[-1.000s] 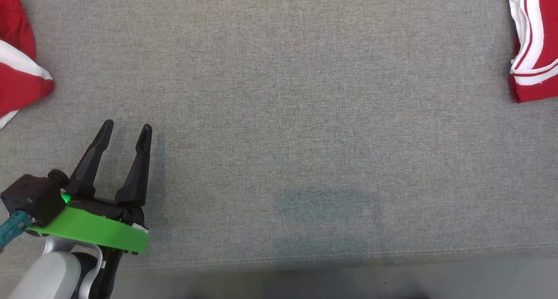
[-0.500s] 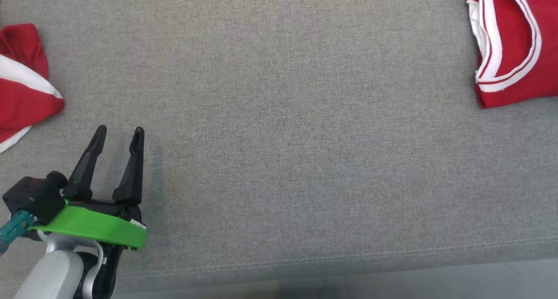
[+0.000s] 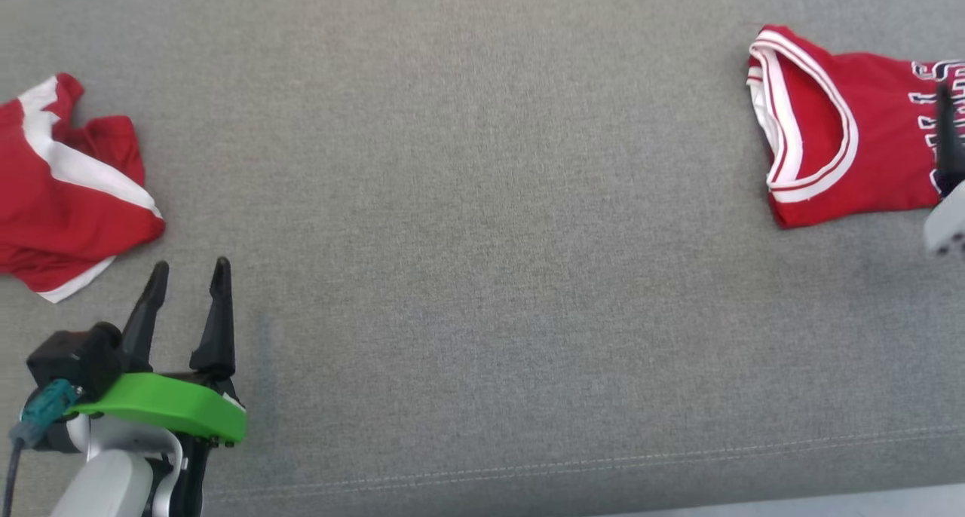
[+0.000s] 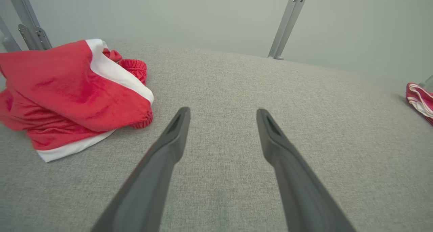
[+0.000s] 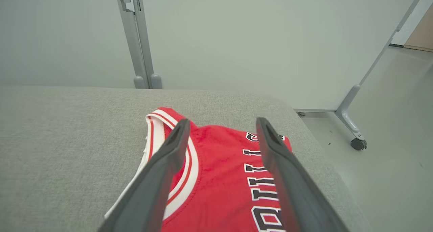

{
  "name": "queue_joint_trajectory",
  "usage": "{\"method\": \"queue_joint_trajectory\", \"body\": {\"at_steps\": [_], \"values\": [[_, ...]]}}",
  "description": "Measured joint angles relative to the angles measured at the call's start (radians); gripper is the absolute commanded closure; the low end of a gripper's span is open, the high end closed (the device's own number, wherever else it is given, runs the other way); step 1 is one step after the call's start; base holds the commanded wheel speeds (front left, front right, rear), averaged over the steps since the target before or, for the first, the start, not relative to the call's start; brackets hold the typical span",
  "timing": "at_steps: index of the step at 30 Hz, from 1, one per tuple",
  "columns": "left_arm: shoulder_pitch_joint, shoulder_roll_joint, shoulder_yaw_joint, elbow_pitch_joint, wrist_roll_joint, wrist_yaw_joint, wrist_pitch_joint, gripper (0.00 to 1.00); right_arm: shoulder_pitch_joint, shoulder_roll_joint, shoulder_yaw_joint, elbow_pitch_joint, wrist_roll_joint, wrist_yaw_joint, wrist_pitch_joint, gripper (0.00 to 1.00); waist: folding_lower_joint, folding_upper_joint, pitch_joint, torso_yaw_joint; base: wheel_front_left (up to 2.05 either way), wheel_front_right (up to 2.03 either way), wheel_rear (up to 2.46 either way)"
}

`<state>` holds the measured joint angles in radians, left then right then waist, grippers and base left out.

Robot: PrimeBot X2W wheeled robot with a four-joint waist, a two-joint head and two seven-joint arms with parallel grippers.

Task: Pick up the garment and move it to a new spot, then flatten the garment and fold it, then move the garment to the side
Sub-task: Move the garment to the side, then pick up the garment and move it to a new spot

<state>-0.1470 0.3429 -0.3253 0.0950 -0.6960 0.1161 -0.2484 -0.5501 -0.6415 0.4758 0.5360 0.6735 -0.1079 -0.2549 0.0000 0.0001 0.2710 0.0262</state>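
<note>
Head view: left gripper [image 3: 190,264] is sitting at lower left over the grey upholstered surface [image 3: 482,291], fingers pointing up the frame, spread apart, nothing between them. The crumpled red garment [image 3: 68,193] with a white stripe is lying at the left edge, just up and left of the fingertips, apart from them. The red jersey [image 3: 844,148] is lying far over at the upper right, white-trimmed neck opening facing left, black-and-white lettering running off the right edge. A dark finger and a pale housing are poking in at that right edge, overlapping the lettering. The middle of the surface between the two garments is lying bare.

Left wrist view: both fingers are standing wide over bare grey fabric, gripping nothing. The crumpled garment is bunching up to the left, a ribbed cuff showing near the left fingertip, not touching. A sliver of the jersey is showing at the far right.

Right wrist view: right gripper [image 5: 223,121] is hanging over the jersey, jaws parted, nothing pinched. The left finger is crossing the neck trim and the right one the lettering; can't tell if either is touching cloth. The jersey is lying near the far right corner of the surface. A pale partition panel [image 5: 257,39] on grey posts is standing behind, with one castor foot [image 5: 358,143] on the floor.
</note>
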Motion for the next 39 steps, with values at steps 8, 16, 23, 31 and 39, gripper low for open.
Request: {"method": "queue_joint_trajectory", "body": {"at_steps": [8,16,23,31,39], "values": [[0.063,-0.014,-0.005,0.081,0.035,0.0,0.0,0.0,0.228,0.113,-0.011,-0.014,0.001,-0.01,0.0,0.0,0.0,0.0,-0.113,0.018,0.0,0.0,0.0],[0.117,-0.022,0.019,0.089,0.035,0.002,0.0,0.0,0.317,0.154,-0.065,-0.114,-0.031,-0.016,0.0,0.0,0.0,0.0,-0.202,0.026,0.0,0.0,0.0],[0.117,-0.046,0.018,0.077,0.058,0.002,0.0,0.0,0.381,0.145,-0.109,-0.167,-0.09,-0.017,0.0,0.0,0.0,0.0,-0.23,0.059,0.0,0.0,0.0],[0.117,-0.061,0.056,0.062,0.078,0.002,0.0,0.0,0.396,0.177,-0.057,-0.231,-0.15,-0.016,0.0,0.0,0.0,0.0,-0.241,0.138,0.0,0.0,0.0],[0.132,-0.069,0.074,0.061,0.087,0.002,0.0,0.0,0.391,0.197,-0.025,-0.263,-0.189,-0.007,0.0,0.0,-0.0001,0.0,-0.244,0.242,0.0,0.0,0.0]]}}
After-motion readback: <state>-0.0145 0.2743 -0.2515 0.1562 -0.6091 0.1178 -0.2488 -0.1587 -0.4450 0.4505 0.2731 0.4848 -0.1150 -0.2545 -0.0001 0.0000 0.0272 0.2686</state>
